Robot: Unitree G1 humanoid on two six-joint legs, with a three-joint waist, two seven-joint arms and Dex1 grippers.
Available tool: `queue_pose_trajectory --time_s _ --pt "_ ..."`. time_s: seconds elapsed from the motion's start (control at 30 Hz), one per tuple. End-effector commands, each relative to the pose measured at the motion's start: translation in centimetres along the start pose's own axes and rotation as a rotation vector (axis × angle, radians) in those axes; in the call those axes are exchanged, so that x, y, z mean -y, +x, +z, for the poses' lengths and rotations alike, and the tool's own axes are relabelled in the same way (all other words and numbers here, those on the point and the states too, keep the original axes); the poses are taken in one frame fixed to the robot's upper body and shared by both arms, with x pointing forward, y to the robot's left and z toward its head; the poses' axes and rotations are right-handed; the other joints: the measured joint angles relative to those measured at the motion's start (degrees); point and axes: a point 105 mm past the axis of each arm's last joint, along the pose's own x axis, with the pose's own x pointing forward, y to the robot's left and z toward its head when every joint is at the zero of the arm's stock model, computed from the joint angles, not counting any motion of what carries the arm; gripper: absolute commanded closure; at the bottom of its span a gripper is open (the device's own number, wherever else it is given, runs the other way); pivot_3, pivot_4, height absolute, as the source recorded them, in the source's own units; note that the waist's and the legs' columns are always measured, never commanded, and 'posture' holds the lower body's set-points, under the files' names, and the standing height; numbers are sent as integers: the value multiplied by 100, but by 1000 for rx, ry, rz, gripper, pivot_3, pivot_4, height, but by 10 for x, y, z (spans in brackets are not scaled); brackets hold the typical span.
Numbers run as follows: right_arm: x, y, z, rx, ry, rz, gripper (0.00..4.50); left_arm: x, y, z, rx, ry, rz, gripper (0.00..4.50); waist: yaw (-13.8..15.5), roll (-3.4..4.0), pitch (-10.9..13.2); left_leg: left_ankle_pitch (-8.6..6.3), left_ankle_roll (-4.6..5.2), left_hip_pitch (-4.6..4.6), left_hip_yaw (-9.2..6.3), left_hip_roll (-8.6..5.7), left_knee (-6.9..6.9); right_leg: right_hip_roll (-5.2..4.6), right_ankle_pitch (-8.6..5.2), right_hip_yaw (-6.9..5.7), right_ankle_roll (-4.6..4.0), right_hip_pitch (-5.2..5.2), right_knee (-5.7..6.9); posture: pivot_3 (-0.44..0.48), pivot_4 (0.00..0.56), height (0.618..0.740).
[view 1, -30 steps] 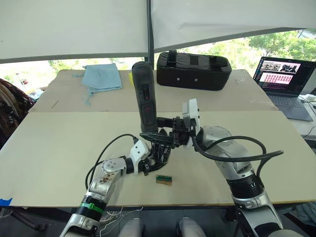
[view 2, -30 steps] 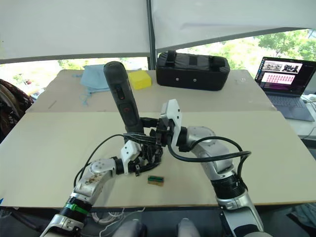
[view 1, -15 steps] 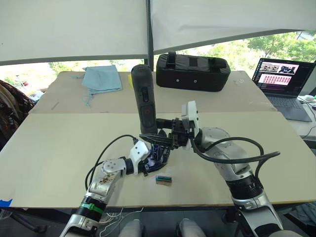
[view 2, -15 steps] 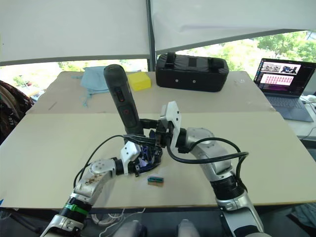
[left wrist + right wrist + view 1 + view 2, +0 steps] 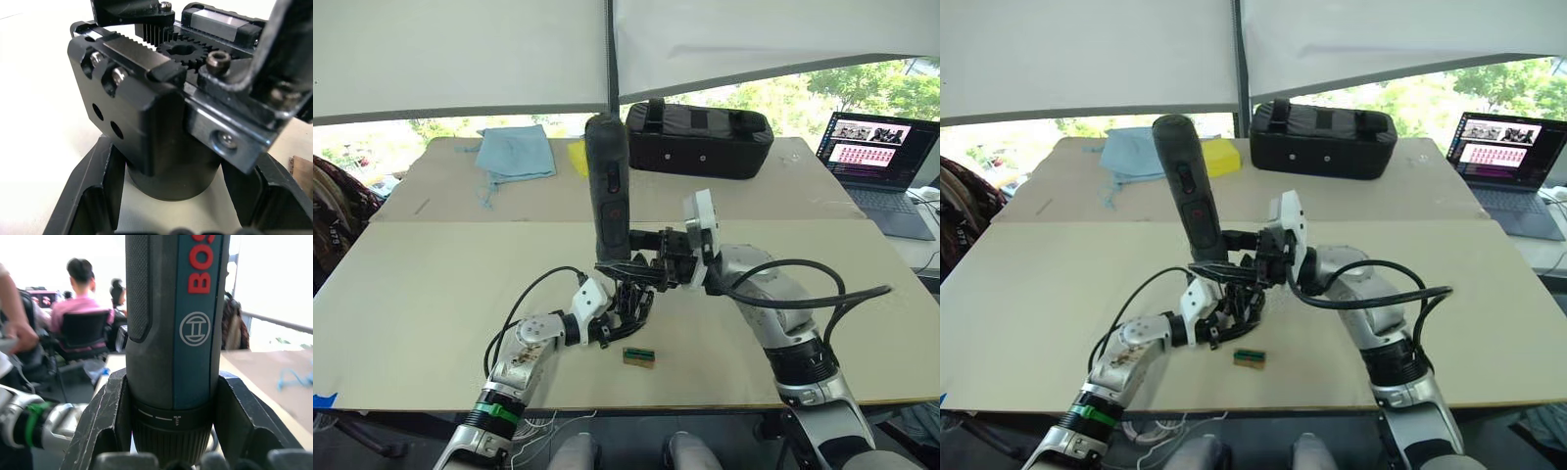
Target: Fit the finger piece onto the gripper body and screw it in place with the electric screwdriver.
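1. Fingers of the left gripper [image 5: 625, 311] were clamped on the gripper body [image 5: 161, 112], one black finger [image 5: 90, 196] on each side of its rounded base, holding it on the table [image 5: 421, 284].
2. Fingers of the right gripper [image 5: 636, 264] were closed round the lower end of the screwdriver [image 5: 609, 186], at its collar, as the right wrist view showed.
3. That screwdriver stood nearly upright, its butt tilted slightly towards 11 o'clock, its lower end directly over the body.
4. On the body's top, a toothed rack, a small gear and several screw heads were visible; whether the finger piece was among the black parts there could not be told.
5. A small green-and-brown block [image 5: 638, 356] lay on the table at about 5 o'clock from the body, near it but apart.
6. At 12 o'clock, well apart, sat a black bag [image 5: 697, 139]; a blue cloth [image 5: 515, 153] lay at 10 o'clock, and a laptop [image 5: 876, 162] at 2 o'clock.
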Motion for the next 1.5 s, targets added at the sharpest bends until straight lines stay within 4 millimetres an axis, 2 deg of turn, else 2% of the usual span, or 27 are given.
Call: queue_pose_trajectory --time_s 0.03,0.2,0.4,0.47,0.53,0.57,0.63,0.77,0.83,0.97,1.0,1.13,1.23,1.33,1.5 --pt "-9 2 33 73 -89 79 2597 1 2 -20 -68 -35 21 2188 22 0 0 0 0 0 -2 0 0 0 -1 -1 2 1 0 0 150 740" --pt "-18 -6 36 72 -73 143 2597 1 3 -23 -63 -40 24 2188 52 0 0 0 0 2 -3 -2 0 -4 -16 -4 27 4 -3 0 150 740" --pt "-36 -17 52 104 -16 245 2597 -1 2 -23 -38 -71 33 2188 71 4 3 0 0 0 -4 -2 0 -9 -16 -4 27 4 -4 0 150 740" --pt "-45 -24 58 82 6 281 2597 -2 1 -21 -31 -59 43 1126 73 5 3 0 0 0 -4 -2 0 -9 -18 -4 29 4 -5 0 150 740" --pt "-50 -31 65 58 19 291 2597 -6 -2 -22 -34 -54 63 250 70 4 4 0 0 -3 -7 -2 0 -10 -19 -7 29 3 -9 0 150 740" --pt "-51 -35 69 44 21 285 2597 -7 -4 -23 -34 -53 74 78 69 4 6 0 0 -3 -7 -1 0 -10 -19 -7 30 4 -12 0 150 740" --pt "-50 -43 74 14 25 269 2597 -9 -10 -24 -34 -58 83 78 64 2 8 0 0 -6 -7 0 0 -10 -19 -8 31 2 -15 0 150 740" --pt "-29 -74 89 -69 40 108 2597 -13 -38 -21 -28 -52 103 78 -35 -7 20 -1 -1 -11 -4 14 -7 -6 -19 -11 27 -3 -30 0 150 740" --pt "-21 -96 90 -156 49 41 2597 -13 -58 -19 -26 -50 94 78 -94 -5 25 -4 -5 -17 4 32 -21 4 -11 -7 14 -12 -46 0 150 740" --pt "-5 -161 92 -343 135 -168 2597 -12 -115 -6 28 -16 73 78 -101 -8 28 -4 -5 -36 39 58 -80 22 13 5 -56 -69 -67 0 150 740" --pt "-4 -168 92 -367 139 -188 2597 -12 -121 -4 40 -12 71 78 -96 3 36 -4 -5 -47 46 63 -86 24 11 6 -63 -85 -66 0 150 740" --pt "0 -229 80 -648 305 -415 2597 -5 -168 23 92 74 -12 78 -64 60 100 -6 -1 -74 67 68 -88 27 9 5 -67 -113 -66 0 150 740" --pt "-1 -258 66 -840 424 -527 2597 -2 -176 35 95 91 -50 78 -46 60 117 -6 -2 -122 97 66 -73 24 11 4 -63 -161 -62 0 150 740" --pt "2 -288 38 -1053 569 -677 2597 5 -180 46 88 98 -102 78 -73 56 121 -6 -2 -125 113 66 -69 21 15 6 -57 -164 -68 0 150 740" --pt "16 -301 5 -1140 704 -790 2597 -3 -178 52 107 88 -15 78 -170 42 157 -6 -3 -125 149 77 -66 28 34 14 -56 -178 -66 0 150 740"
